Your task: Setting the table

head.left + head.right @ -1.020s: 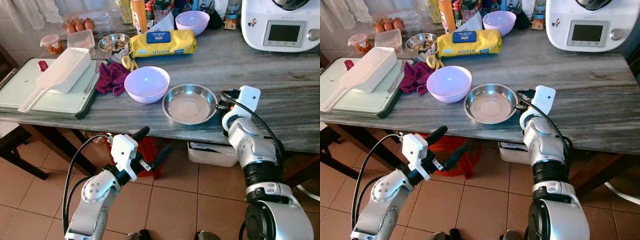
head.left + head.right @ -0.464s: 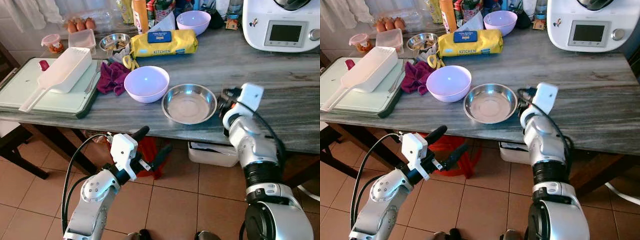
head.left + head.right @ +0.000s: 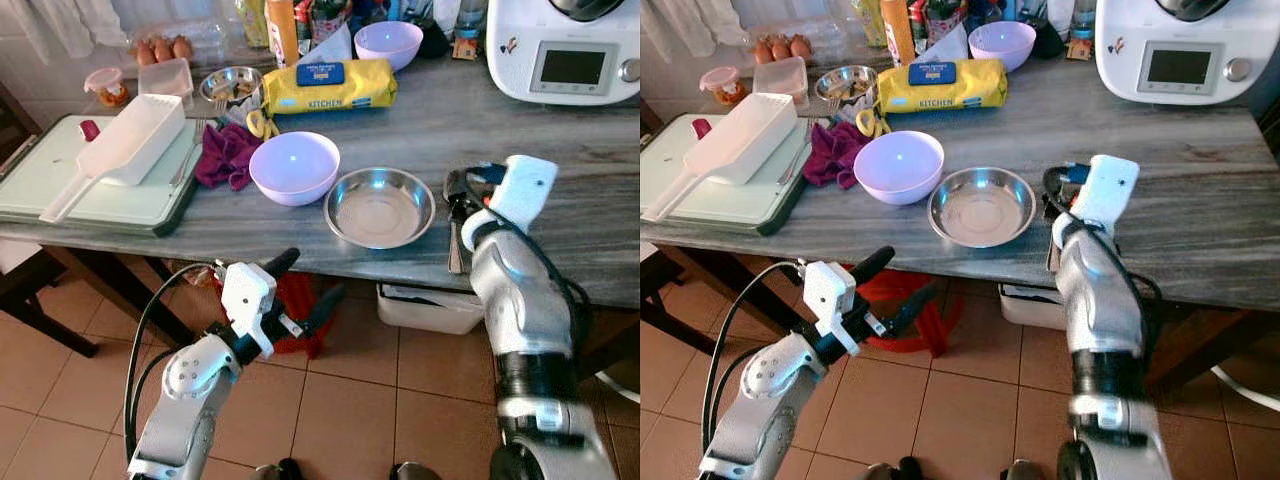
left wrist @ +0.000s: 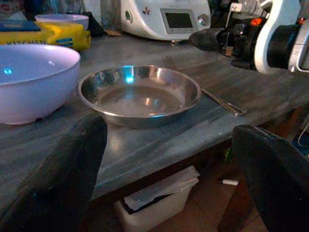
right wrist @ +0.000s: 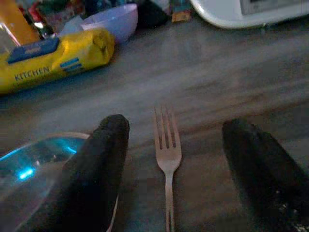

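Since a second ago we have lifted our right gripper up and back from the table edge, and the fork now lies uncovered on the grey marble table, just to the right of the steel bowl. In our right wrist view the fork's tines point away from us toward the back of the table, to the right of the yellow kitchen-roll pack, and our two black fingers stand wide apart on either side of it, holding nothing. Our left gripper hangs below the table's front edge over the tiled floor, its fingers spread wide and empty; in its wrist view we see the steel bowl straight ahead, with the fork beside it. Left of the steel bowl sits a lilac bowl, the two rims near or just touching; we cannot tell which. A purple cloth lies beside that, next to a pale green tray carrying a white container. A white kitchen appliance stands at the far right of the table.
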You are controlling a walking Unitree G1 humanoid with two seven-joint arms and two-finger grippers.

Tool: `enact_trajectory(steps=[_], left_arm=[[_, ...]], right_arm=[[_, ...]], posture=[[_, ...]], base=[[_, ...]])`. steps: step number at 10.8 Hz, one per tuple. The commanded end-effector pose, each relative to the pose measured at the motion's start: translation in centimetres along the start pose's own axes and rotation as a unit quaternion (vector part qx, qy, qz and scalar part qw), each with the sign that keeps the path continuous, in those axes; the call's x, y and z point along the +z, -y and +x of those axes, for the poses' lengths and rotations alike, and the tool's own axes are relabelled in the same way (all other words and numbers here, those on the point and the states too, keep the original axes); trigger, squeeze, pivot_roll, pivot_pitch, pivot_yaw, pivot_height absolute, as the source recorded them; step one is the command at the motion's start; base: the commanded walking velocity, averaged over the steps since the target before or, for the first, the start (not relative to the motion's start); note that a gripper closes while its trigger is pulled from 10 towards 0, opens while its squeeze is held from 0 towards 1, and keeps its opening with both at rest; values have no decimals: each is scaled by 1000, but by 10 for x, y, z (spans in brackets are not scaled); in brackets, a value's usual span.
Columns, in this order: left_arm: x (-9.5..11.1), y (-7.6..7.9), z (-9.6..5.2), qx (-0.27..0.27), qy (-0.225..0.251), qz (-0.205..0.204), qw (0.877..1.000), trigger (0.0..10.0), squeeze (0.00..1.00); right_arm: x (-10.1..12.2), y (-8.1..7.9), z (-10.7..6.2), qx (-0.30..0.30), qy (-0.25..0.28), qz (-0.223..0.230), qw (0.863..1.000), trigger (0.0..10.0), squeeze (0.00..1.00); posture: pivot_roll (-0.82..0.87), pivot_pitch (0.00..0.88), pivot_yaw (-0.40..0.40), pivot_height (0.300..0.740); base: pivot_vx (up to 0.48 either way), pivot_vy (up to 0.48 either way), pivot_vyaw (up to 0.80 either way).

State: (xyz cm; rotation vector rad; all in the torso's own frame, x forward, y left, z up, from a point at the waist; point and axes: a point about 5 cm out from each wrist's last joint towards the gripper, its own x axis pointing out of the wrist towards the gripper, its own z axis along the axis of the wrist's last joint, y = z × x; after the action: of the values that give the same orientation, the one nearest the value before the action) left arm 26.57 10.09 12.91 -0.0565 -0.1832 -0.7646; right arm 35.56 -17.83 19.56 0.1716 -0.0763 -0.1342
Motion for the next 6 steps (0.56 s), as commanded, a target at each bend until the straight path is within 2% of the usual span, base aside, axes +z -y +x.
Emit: enact_trajectory(steps=[1, 2, 3, 4, 5, 6], left_arm=[[-7, -5, -4, 14, -10, 1, 1000, 10000, 0], [-10, -8, -5, 25, -10, -1, 1000, 10000, 0], [-10, -14, -3, 46, -3, -1, 999, 10000, 0], [-8, -20, -2, 81, 3, 13, 997, 10000, 0], [-5, -31, -2, 141, 4, 29, 990, 10000, 0], [-8, -41, -3, 179, -2, 27, 984, 10000, 0]], right_arm=[[3, -4, -8, 4, 18, 12, 1000, 10000, 1000], [2, -3, -18, 12, 30, 3, 999, 10000, 1000], [-2, 1, -30, 16, 42, -26, 999, 10000, 1000], [-10, 6, -39, 14, 45, -66, 997, 10000, 1000], [-21, 14, -52, 19, 36, -80, 996, 10000, 1000], [-32, 26, -66, 17, 18, -102, 994, 10000, 1000]], posture=[[-147, 144, 110, 740], [-150, 135, 115, 740], [-156, 116, 118, 740], [-159, 106, 122, 740], [-156, 90, 123, 740], [-160, 81, 124, 740]], base=[[0, 0, 0], [0, 0, 0], [0, 0, 0], [0, 0, 0], [0, 0, 0], [0, 0, 0]])
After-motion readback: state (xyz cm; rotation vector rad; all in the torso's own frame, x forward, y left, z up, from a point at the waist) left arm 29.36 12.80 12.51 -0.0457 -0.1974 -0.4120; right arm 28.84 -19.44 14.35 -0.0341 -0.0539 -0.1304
